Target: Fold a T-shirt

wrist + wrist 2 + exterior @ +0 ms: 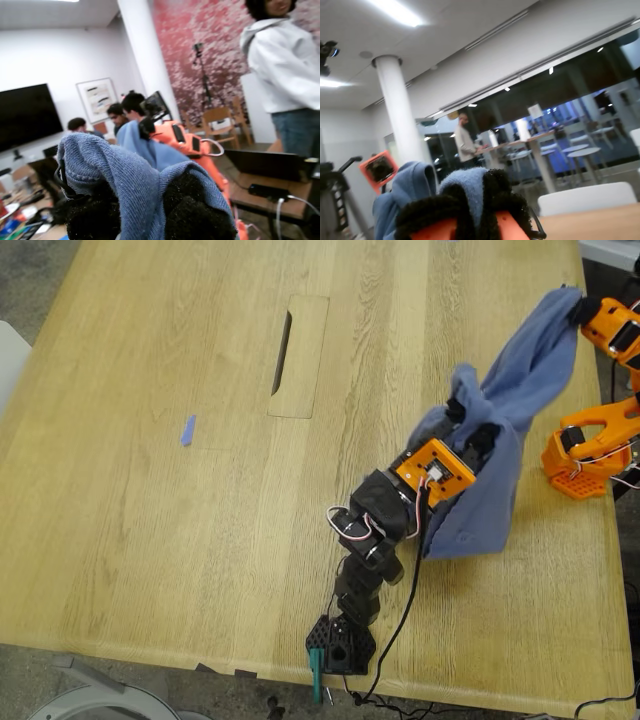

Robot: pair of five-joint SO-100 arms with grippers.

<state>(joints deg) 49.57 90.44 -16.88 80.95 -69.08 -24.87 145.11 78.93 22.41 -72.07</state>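
The slate-blue cotton T-shirt [505, 430] hangs bunched in the air above the pale wooden worktop [150, 490], at the exterior view's right. My first hand [472, 415] is closed on one fold, and my second hand [583, 308] is closed on another. To do well, both should pull apart evenly until the cloth is flat.

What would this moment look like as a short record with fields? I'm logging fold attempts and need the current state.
T-shirt: slate-blue, lifted, strung between both pincers, lower part hanging toward the table
my first pincer: on the black arm, shut on a bunched part of the T-shirt
my second pincer: on the orange arm at the exterior view's right edge, shut on the T-shirt
table: light wood
blue scrap: lies alone toward the exterior view's left
fold: not yet made
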